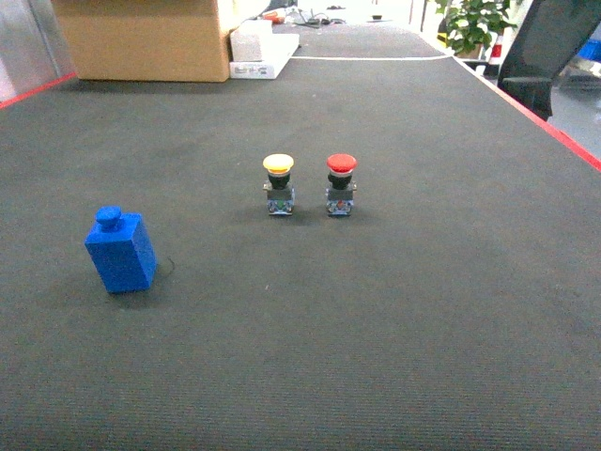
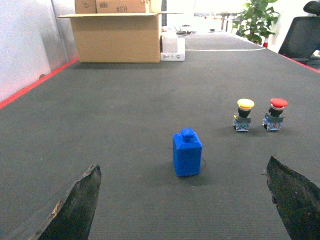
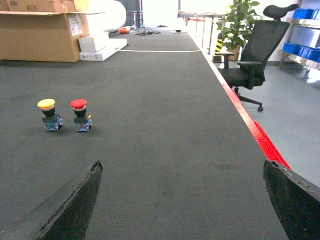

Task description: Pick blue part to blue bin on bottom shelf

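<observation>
The blue part (image 1: 120, 250) is a small blue block with a round knob on top, standing upright on the dark mat at the left. In the left wrist view the blue part (image 2: 187, 153) stands a short way ahead of my left gripper (image 2: 183, 164), centred between its wide open fingers and untouched. My right gripper (image 3: 182, 163) is open over bare mat and holds nothing. Neither gripper shows in the head view. Blue bins (image 3: 301, 49) sit on a steel rack far off to the right; I cannot tell which tier is the bottom shelf.
A yellow push button (image 1: 278, 184) and a red push button (image 1: 341, 184) stand side by side mid-mat. A cardboard box (image 1: 141, 38) and a white box (image 1: 263, 56) sit at the far edge. A red strip (image 3: 260, 140) marks the right edge, beside an office chair (image 3: 255, 55).
</observation>
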Motion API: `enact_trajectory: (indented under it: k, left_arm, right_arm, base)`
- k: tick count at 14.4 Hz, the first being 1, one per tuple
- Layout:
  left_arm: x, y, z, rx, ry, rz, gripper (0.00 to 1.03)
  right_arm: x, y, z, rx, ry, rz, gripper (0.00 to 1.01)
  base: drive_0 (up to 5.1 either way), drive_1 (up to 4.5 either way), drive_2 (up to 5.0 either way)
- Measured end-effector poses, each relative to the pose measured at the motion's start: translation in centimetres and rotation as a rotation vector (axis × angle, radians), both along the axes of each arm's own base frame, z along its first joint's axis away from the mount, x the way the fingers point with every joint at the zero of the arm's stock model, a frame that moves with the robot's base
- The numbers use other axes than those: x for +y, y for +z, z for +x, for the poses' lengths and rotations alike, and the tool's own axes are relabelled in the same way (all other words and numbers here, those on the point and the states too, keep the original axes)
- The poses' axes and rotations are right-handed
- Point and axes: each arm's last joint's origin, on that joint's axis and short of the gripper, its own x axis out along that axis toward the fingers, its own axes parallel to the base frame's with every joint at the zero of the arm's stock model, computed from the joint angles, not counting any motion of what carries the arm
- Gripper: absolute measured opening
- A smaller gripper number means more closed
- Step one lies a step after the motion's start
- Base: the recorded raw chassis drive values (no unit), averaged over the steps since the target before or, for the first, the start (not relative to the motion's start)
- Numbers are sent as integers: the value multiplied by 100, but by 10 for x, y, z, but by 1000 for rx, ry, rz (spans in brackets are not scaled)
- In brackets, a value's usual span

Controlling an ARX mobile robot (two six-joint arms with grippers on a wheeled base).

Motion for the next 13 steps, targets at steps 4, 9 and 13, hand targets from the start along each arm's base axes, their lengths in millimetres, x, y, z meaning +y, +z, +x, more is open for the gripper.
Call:
enact_trajectory:
  k: [4,9,13]
  left_arm:
    - [0,0,0,0,0,0,98]
    - [0,0,0,0,0,0,98]
    - [0,0,0,0,0,0,98]
  right_arm:
    - [0,0,0,0,0,0,98]
    - [0,0,0,0,0,0,98]
    - [0,0,0,0,0,0,98]
  base:
    - [0,0,0]
    - [0,0,0]
    - [0,0,0]
